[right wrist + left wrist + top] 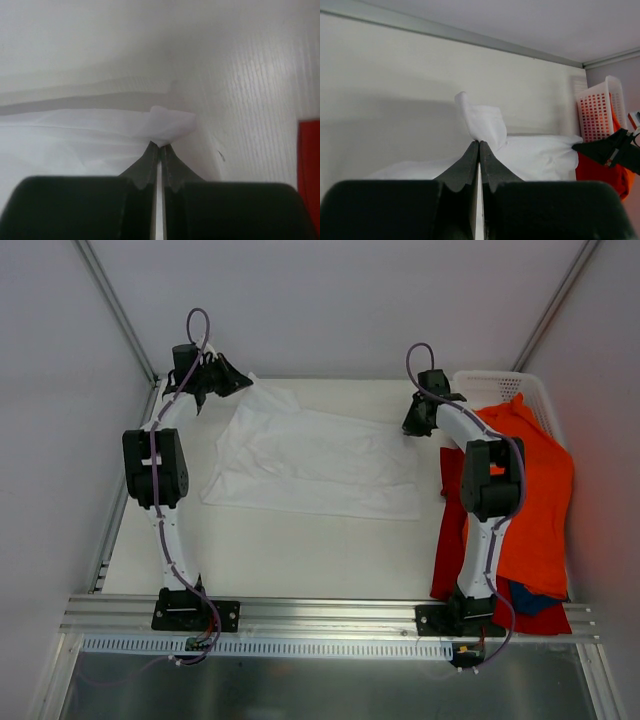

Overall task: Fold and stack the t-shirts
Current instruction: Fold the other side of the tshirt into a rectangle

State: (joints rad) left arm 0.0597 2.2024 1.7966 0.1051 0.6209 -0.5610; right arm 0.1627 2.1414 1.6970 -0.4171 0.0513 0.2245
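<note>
The left gripper [479, 145] is clamped on the white shirt's [320, 460] far-left corner, at about 11 o'clock on the table [280, 555]. The right gripper [161, 146] pinches the far-right corner at about 1 o'clock. The shirt lies spread mid-table. The orange shirt [535, 490] and red shirt [447, 550] wait at 3 o'clock, with the orange one partly over the basket [490, 388]. This looks like the white shirt's first fold. The next move probably calls for both arms to lift together and carry the far edge evenly toward 6 o'clock, so the cloth doubles without skewing.
</note>
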